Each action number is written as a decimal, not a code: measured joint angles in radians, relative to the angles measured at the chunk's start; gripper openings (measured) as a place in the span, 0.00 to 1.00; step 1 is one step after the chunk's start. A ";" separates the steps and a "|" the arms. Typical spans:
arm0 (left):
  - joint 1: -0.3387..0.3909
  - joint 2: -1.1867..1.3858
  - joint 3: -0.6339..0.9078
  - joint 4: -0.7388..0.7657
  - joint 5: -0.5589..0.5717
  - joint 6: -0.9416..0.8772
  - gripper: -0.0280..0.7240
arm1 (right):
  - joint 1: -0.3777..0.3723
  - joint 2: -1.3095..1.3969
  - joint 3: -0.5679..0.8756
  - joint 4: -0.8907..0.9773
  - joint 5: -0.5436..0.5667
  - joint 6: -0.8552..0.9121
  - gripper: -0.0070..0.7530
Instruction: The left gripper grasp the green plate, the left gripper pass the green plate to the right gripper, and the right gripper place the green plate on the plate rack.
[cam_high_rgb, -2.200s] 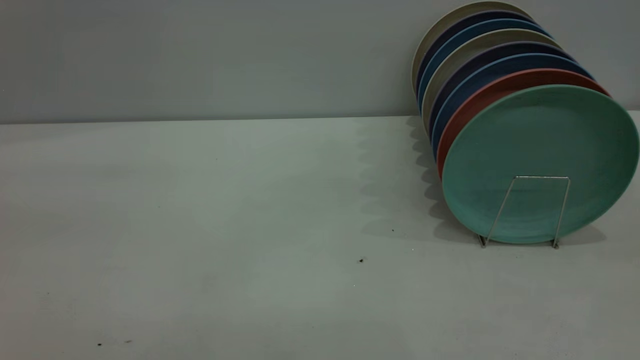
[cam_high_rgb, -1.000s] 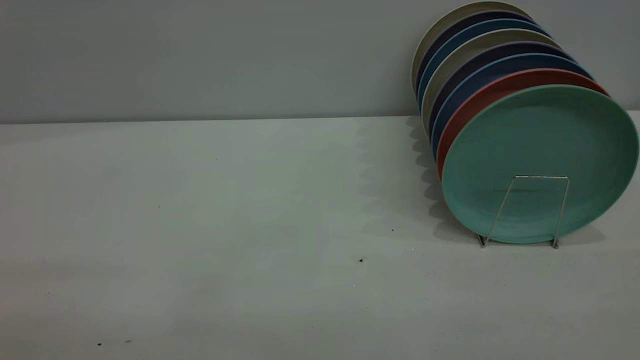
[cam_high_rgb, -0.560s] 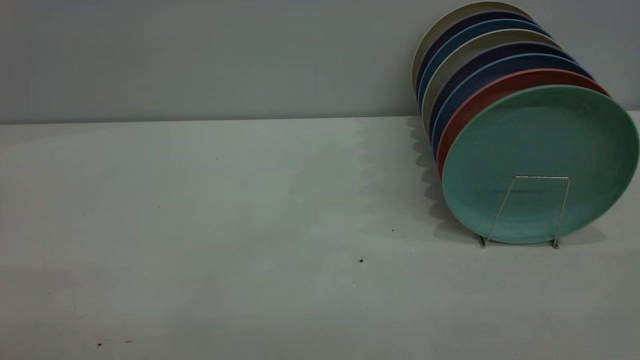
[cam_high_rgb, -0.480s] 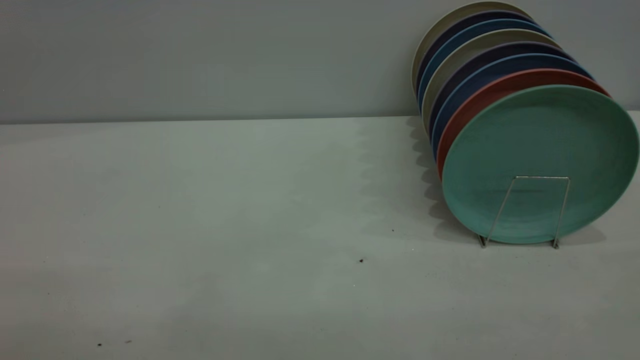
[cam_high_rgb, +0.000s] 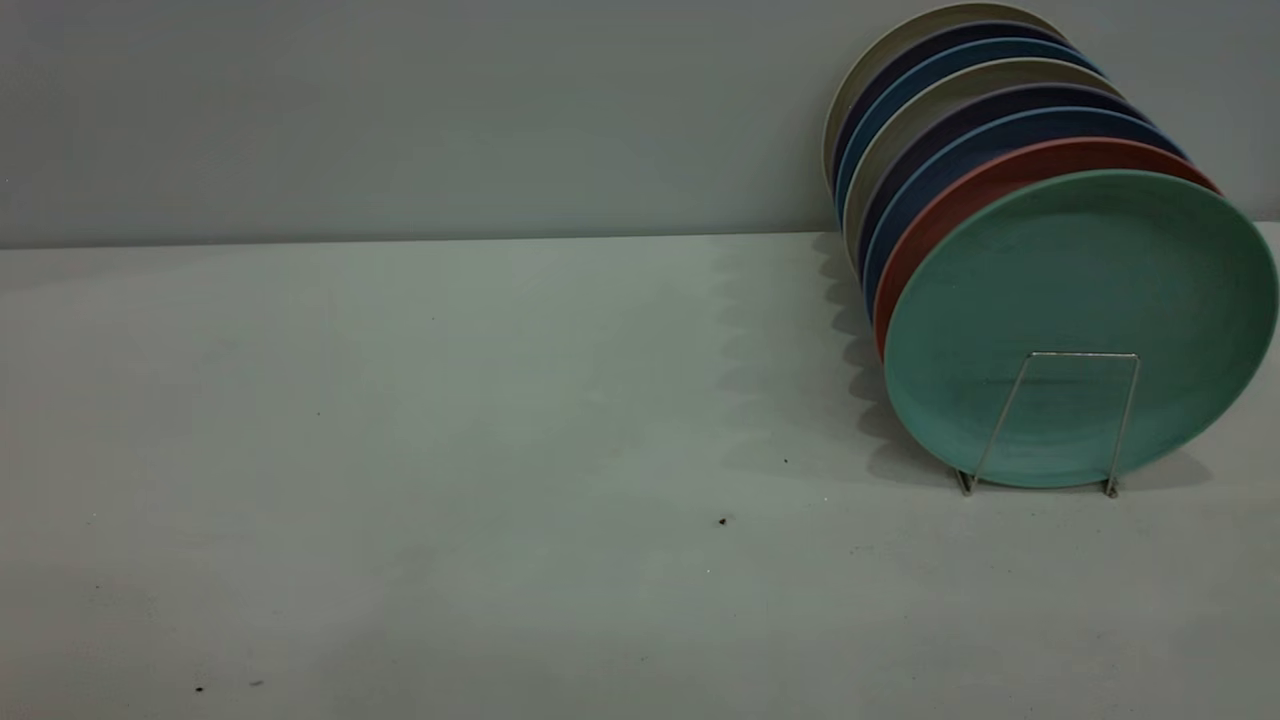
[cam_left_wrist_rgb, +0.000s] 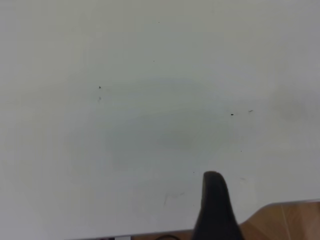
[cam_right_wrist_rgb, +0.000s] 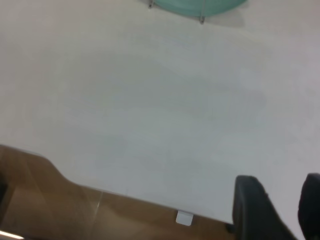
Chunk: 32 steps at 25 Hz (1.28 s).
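Observation:
The green plate (cam_high_rgb: 1080, 300) stands upright as the frontmost plate in the plate rack (cam_high_rgb: 1085, 353) at the table's right, behind the front wire loop. Its lower edge also shows in the right wrist view (cam_right_wrist_rgb: 200, 5). Neither gripper shows in the exterior view. In the left wrist view only one black finger (cam_left_wrist_rgb: 215, 202) of my left gripper shows, above bare table near the table's edge. My right gripper (cam_right_wrist_rgb: 282, 187) is open and empty, with a gap between its two black fingers, over the table's edge and well away from the rack.
Behind the green plate stand a salmon-pink plate (cam_high_rgb: 960, 195), several blue-rimmed dark plates (cam_high_rgb: 925, 150) and beige plates. The white table (cam_high_rgb: 450, 400) stretches left of the rack. Brown wooden floor (cam_right_wrist_rgb: 50, 200) shows beyond the table's edge.

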 joint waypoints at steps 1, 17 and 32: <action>-0.001 0.000 0.000 0.000 0.000 -0.001 0.79 | 0.000 0.000 0.000 0.000 0.000 0.000 0.32; -0.001 0.000 0.000 0.000 0.002 -0.004 0.79 | 0.000 0.000 0.000 0.008 -0.002 0.018 0.32; -0.001 0.000 0.000 0.000 0.003 -0.004 0.79 | 0.000 -0.021 0.000 0.008 -0.002 0.019 0.32</action>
